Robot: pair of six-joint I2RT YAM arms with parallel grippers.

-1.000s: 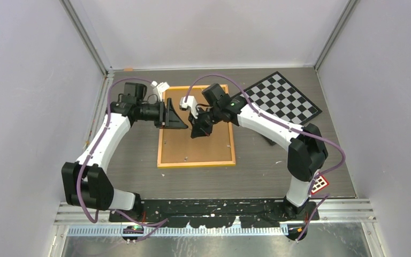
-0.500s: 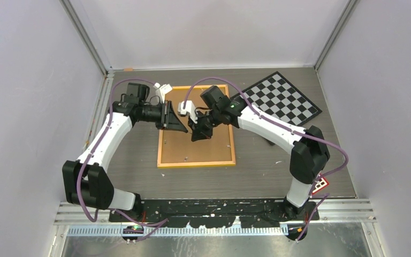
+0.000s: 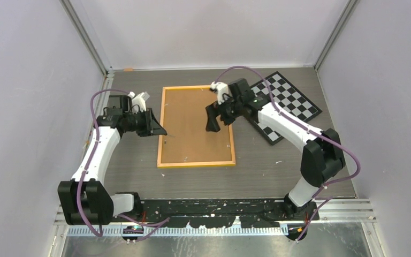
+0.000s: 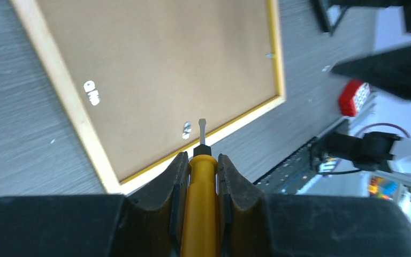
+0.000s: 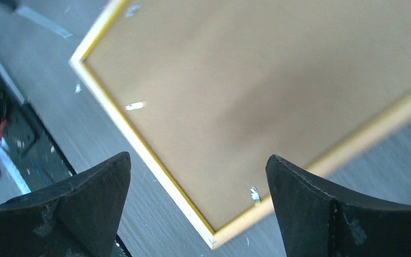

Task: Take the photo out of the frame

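Note:
The frame (image 3: 195,163) lies face down on the table, its brown cork-like back up, with small metal clips (image 4: 187,128) along its edges. The photo is hidden under that back. My left gripper (image 3: 158,130) hovers at the frame's left edge, shut on a yellow-handled screwdriver (image 4: 200,203). The screwdriver's blade points over the back, close to a clip. My right gripper (image 3: 212,120) hangs open above the right half of the frame. In the right wrist view its fingers (image 5: 299,198) stand wide apart over a corner of the frame (image 5: 139,144), with nothing between them.
A black-and-white checkerboard (image 3: 294,101) lies at the back right, partly under the right arm. A small red-and-white tag (image 3: 319,184) sits near the right arm's base. White walls close in the table on three sides.
The two grippers were close together over the frame's middle and have drawn apart. The left moved to the left edge with the screwdriver; the right moved right and opened.

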